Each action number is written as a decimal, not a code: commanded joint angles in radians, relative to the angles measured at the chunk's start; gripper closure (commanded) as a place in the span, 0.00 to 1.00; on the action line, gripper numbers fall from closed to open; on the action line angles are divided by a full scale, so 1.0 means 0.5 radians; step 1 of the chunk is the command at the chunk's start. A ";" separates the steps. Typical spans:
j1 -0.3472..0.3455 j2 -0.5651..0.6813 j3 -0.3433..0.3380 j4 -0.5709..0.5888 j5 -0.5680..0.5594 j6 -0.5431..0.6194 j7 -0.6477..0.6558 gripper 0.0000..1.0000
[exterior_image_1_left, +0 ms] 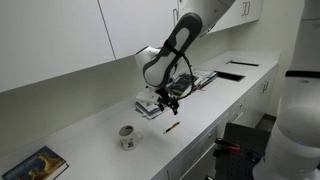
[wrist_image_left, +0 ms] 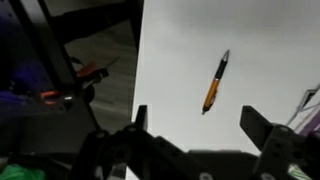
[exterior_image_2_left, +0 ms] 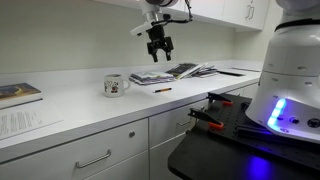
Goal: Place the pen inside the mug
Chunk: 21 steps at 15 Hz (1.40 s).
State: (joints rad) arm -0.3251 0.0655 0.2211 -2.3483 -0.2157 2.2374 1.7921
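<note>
The hand (exterior_image_1_left: 171, 102) hangs above the desk (exterior_image_1_left: 80, 118) with its two fingers apart and nothing between them. The pen (wrist_image_left: 214, 82) lies flat on the desk, below the hand and well apart from it. In the wrist view it sits a little ahead of the gap between the fingers. Its long axis runs almost crosswise to the line joining the two fingers, only slightly tilted, so I judge that a descent with a small turn lets them close across its thin side. The mug (exterior_image_1_left: 127, 136) stands upright near the pen, not touching it.
</note>
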 commanded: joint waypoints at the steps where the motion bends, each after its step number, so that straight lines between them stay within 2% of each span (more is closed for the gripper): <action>1: 0.243 -0.004 -0.242 0.009 0.049 -0.001 -0.022 0.00; 6: 0.251 -0.005 -0.250 0.009 0.060 -0.001 -0.022 0.00; 11: 0.339 0.032 -0.465 -0.026 0.324 0.370 -0.136 0.00; 15: 0.362 0.144 -0.567 -0.018 0.592 0.570 -0.290 0.00; 21: 0.411 0.321 -0.721 -0.029 0.539 0.805 -0.269 0.00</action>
State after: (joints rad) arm -0.1535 0.2012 -0.0918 -2.3568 0.0517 2.5929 1.6676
